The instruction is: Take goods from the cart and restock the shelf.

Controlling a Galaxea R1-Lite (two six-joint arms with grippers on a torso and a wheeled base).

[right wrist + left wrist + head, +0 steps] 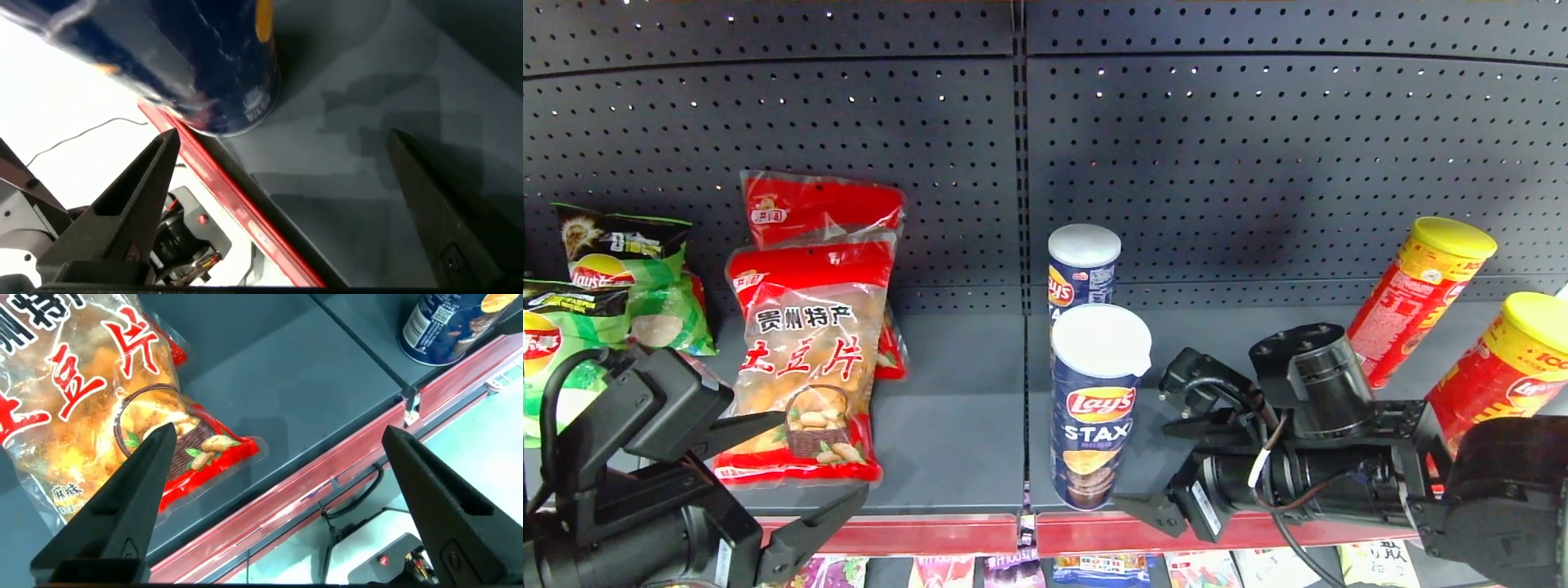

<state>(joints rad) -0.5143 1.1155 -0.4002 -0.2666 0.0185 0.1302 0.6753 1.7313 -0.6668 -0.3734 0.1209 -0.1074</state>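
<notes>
shelf (964, 408): grey, with a red front edge (931, 535).
front blue can (1098, 408): stands upright near the red front edge, white lid on top.
rear blue can (1082, 273): upright, close behind at 12 o'clock of the front blue can.
potato bags (805, 359): two red ones, one behind the other, at 9 o'clock of the blue cans.
green bags (621, 269): at 9 o'clock of the potato bags.
red cans (1417, 294): two, yellow lids, tilted, at 3 o'clock of the blue cans.
right hand (1147, 465): released, fingers wide apart, grasping nothing; just beside the front blue can at its 3 o'clock; contact cannot be told.
left hand (821, 457): released, fingers wide apart, nothing between them; at 6 o'clock of the front potato bag.
</notes>
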